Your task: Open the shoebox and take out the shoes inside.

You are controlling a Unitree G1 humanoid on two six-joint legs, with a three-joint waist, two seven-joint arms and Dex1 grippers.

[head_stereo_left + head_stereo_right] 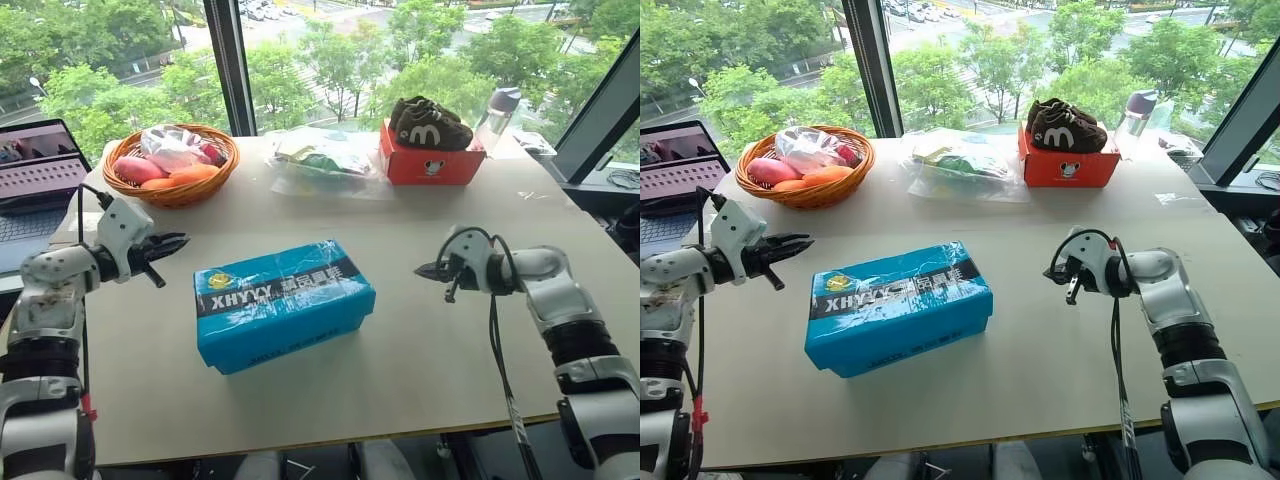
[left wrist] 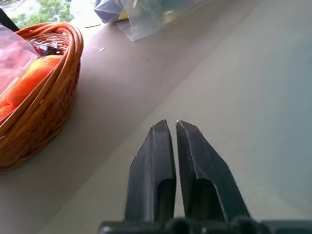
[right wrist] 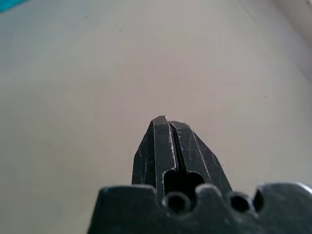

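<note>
- The blue shoebox (image 1: 284, 304) sits shut on the worktop (image 1: 420, 340), between the two sets of fingers.
- The box lid is on, so the shoes inside cannot be seen.
- The left fingers (image 1: 178, 241) hang above the worktop, just past the box's left end, with their tips pointing toward the box.
- They touch nothing and hold nothing.
- In the left wrist view the left fingers (image 2: 171, 123) have a thin gap between them, so they are a little bit apart.
- The right fingers (image 1: 424, 269) hang above the worktop past the box's right end, with their tips pointing back at the box.
- In the right wrist view the right fingers (image 3: 167, 118) are pressed tight together, with nothing in them.
- Bare worktop lies ahead of the right fingers, and a corner of the blue box (image 3: 10, 4) shows far past their tips.
- A woven basket (image 1: 180, 190) with wrapped fruit sits beyond the left fingers and off to their side.
- Well beyond both sets of fingers, a red-orange box (image 1: 430, 163) has dark brown shoes (image 1: 430, 124) on top.
- A clear plastic bag (image 1: 325, 160) lies between the basket and the red-orange box.
- A laptop (image 1: 35, 175) stands open at the worktop's far left edge, behind the left fingers.
</note>
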